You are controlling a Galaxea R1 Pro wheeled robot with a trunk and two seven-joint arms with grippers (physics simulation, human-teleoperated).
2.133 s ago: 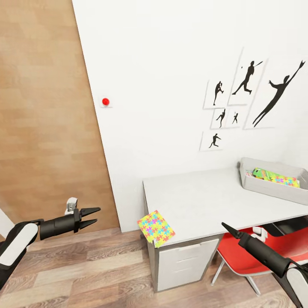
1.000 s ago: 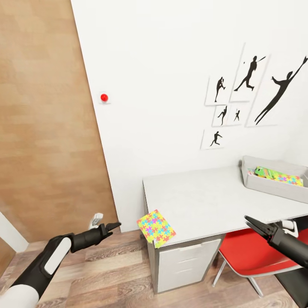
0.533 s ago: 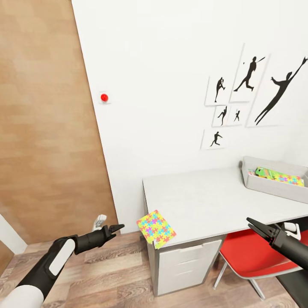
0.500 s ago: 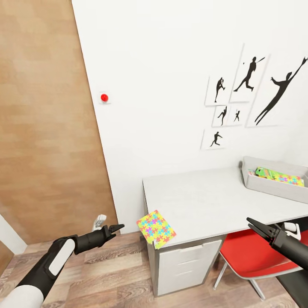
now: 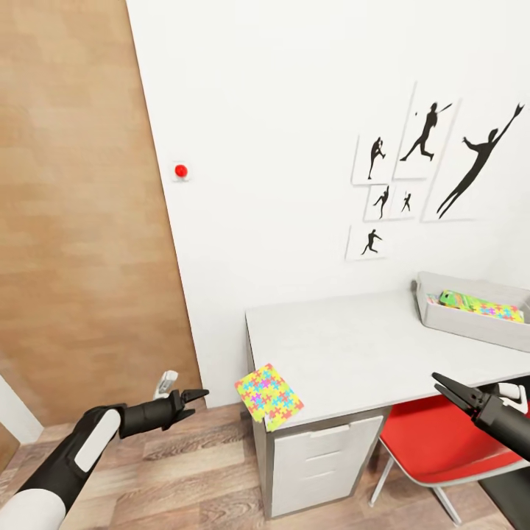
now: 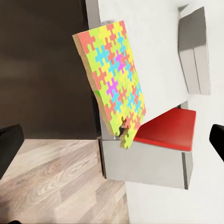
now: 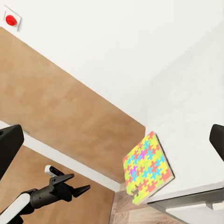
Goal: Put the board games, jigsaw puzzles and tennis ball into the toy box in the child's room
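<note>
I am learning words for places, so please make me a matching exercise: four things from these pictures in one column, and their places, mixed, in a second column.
Things:
1. jigsaw puzzle
2. toy box
3. red chair
4. left hand

Places:
A. tucked under the table
B. overhanging the table's near left corner
C. above the wood floor, left of the table
D. on the table's far right part, by the wall

Pairs: 1-B, 2-D, 3-A, 4-C

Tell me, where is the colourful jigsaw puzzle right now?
In the head view, the jigsaw puzzle lies on the table's near left corner, hanging over the edge above the white drawers, with the left gripper beside it.
</note>
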